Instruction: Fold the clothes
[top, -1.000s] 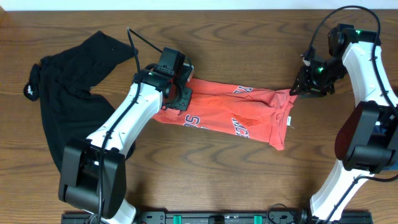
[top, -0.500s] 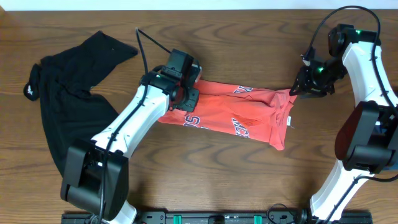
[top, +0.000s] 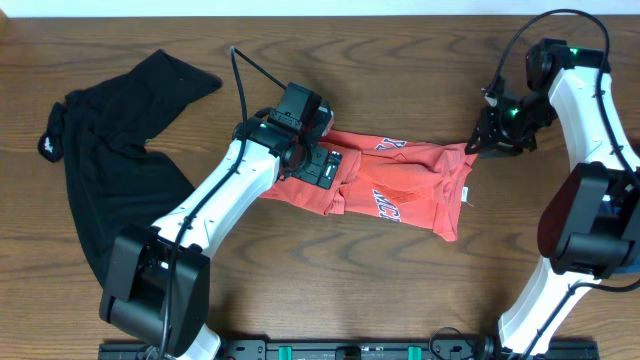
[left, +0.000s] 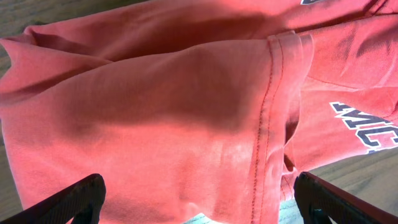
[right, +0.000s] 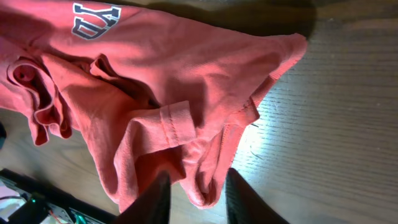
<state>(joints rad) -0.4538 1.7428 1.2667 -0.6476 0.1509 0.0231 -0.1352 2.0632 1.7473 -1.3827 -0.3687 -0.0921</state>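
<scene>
Left of coral T-shirt (top: 400, 185), black shirt (top: 110, 170) lies crumpled, apart.

This is a robotics lab bench rather than a home. Two white-and-black jointed robot arms, the left (top: 215, 195) and the right (top: 590, 110), reach over a dark brown wood-grain table (top: 400, 60). A black rail with green fittings (top: 350, 350) runs along the table's near edge, and a thin black cable (top: 240, 70) loops above the tabletop.
</scene>
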